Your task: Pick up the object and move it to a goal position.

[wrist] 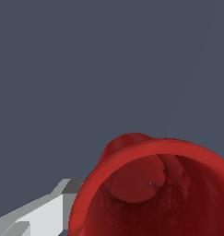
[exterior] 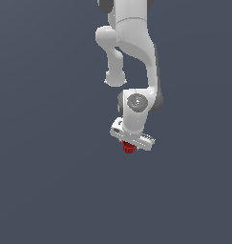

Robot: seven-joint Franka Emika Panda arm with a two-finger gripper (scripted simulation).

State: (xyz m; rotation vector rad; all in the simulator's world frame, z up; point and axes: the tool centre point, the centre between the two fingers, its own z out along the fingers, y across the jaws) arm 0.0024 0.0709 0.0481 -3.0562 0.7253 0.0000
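Observation:
The object [exterior: 129, 148] is a small red cup that pokes out just below the white hand of my arm in the exterior view. My gripper [exterior: 130, 144] points down and sits around the cup's upper part, shut on it. In the wrist view the object [wrist: 145, 184] fills the lower right of the frame close up, its hollow top and thick red rim facing the camera. One light grey finger [wrist: 39, 215] presses against the cup's outer wall. The other finger is hidden behind the cup.
A plain dark grey-blue surface [exterior: 50, 181] surrounds the arm on every side. The white arm links [exterior: 131, 43] rise above the hand toward the top of the exterior view.

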